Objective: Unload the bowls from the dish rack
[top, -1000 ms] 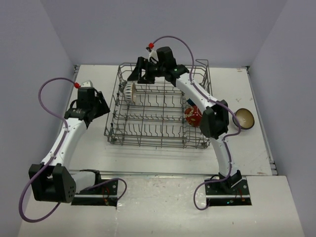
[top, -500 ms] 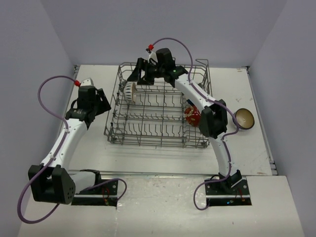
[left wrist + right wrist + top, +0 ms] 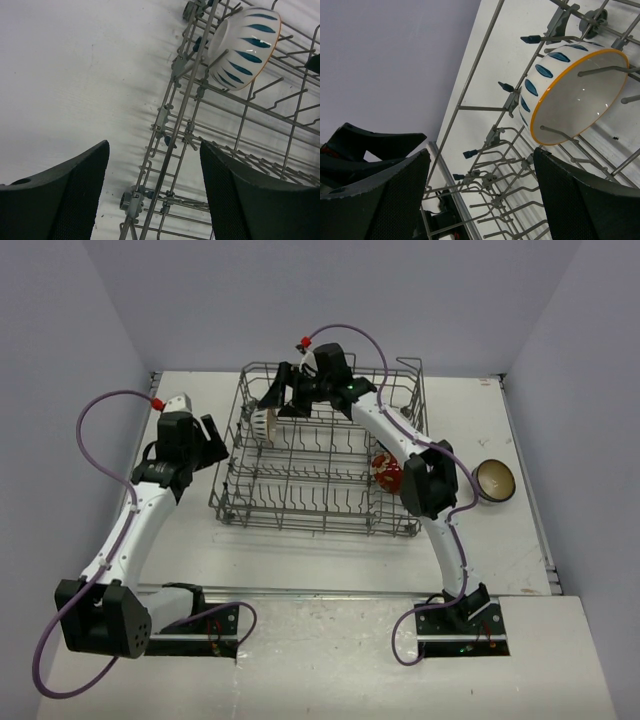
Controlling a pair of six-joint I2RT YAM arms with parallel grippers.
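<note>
Right arm stretched across the dish rack, which sits mid-desk toward the far edge. The right gripper hangs over the rack's far-left corner, jaws spread wide with nothing between them. The wrist view confirms it: the right gripper gapes, and the striped bowl sits just beyond the fingertips, not yet touched. That bowl is on its side in the far-left corner of the rack, with two tines poking into its mouth.

Over by the desk's left edge, the left gripper hovers just beside the rack's left wall, also wide open and empty. Its own camera looks past the left gripper at the wires and the striped bowl above them.

A red bowl is also in the rack on its right side, under the right arm's elbow. A brown bowl is out on the desk near the right edge.

Now the risks. Those tines look like the trouble: pull the striped bowl sideways rather than up and it could catch and drag the whole rack. A finger could close on a wire instead of the rim. The glaze looks slick, so a shallow pinch might let it slip. And the elbow rides low over the red bowl, so a careless swing could clip it.
</note>
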